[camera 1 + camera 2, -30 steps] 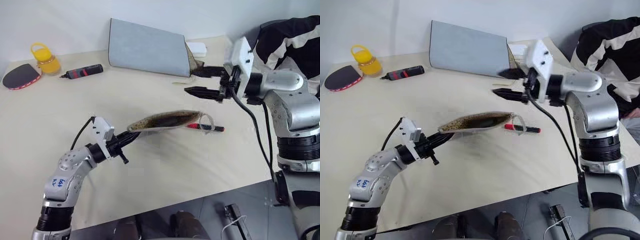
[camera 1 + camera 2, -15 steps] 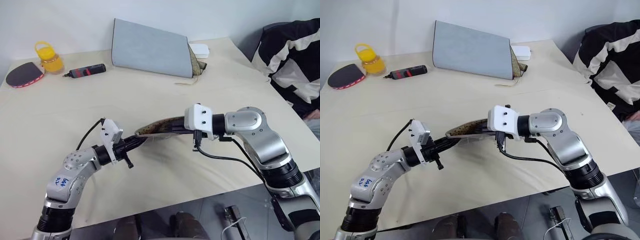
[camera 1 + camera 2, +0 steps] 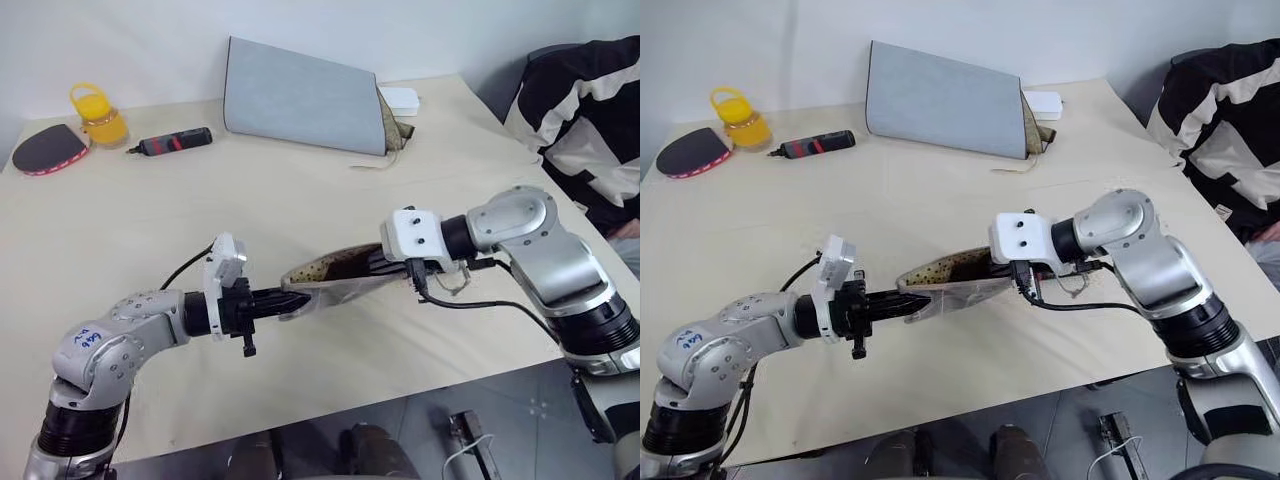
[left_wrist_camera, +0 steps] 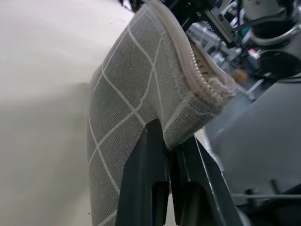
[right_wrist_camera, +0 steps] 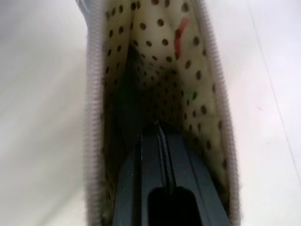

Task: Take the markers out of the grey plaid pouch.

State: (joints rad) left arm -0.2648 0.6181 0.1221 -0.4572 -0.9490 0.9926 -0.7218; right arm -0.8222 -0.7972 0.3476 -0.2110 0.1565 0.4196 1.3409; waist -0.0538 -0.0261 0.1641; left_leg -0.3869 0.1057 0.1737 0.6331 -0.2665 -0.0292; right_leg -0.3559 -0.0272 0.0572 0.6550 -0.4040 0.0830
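Your left gripper (image 3: 290,300) had its jaws clamped tight on one end of the grey plaid pouch (image 3: 335,288), pinching the fabric corner by the zipper; the left wrist view showed the grid cloth squeezed between both fingers (image 4: 146,179). You held the pouch off the table (image 3: 300,200), near the middle of the front edge, mouth up and gaping. Your right gripper (image 5: 157,129) was pushed down inside the pouch mouth, jaws fully closed; I couldn't tell if anything was pinched between them. A red streak and a green fleck showed on the dotted lining, probably ink marks. Along the back edge: big grey bag (image 3: 300,95), black-and-red tool (image 3: 170,143), yellow jar (image 3: 98,115), paddle (image 3: 42,150) at the back left corner.
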